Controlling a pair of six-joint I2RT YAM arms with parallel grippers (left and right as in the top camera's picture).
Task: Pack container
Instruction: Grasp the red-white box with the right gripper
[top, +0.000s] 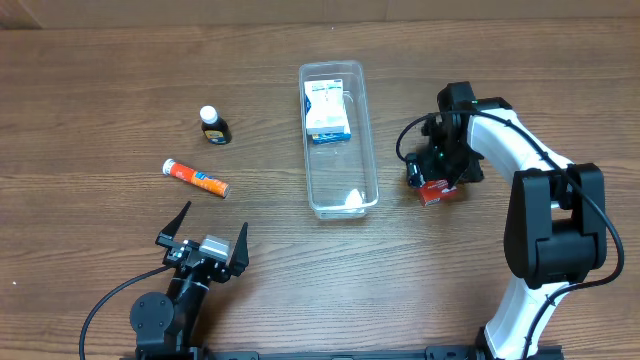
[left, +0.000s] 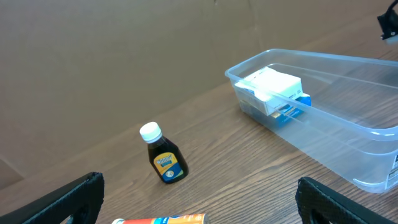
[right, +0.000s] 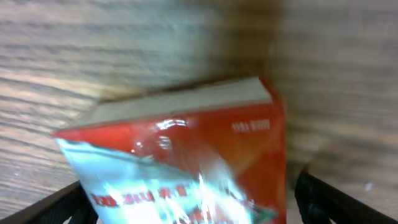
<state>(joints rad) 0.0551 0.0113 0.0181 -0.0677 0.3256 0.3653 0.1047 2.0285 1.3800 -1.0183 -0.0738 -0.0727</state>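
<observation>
The clear container (top: 370, 150) lies lengthwise at the table's middle, with a white and blue box (top: 327, 112) in its far end. It also shows in the left wrist view (left: 348, 168) with the box (left: 273, 90). My right gripper (top: 437, 175) is down just right of the container, open, with its fingers on either side of a red box (top: 440, 190) on the table. The right wrist view shows that box (right: 186, 155) blurred between the spread fingers (right: 189, 205). My left gripper (top: 205, 232) is open and empty near the front left (left: 199, 186).
A small dark bottle with a white cap (top: 214, 125) stands left of the container, also in the left wrist view (left: 163, 155). An orange tube (top: 196, 179) lies in front of it, just ahead of the left gripper (left: 161, 219). A white patch (top: 352, 198) shows at the container's near end.
</observation>
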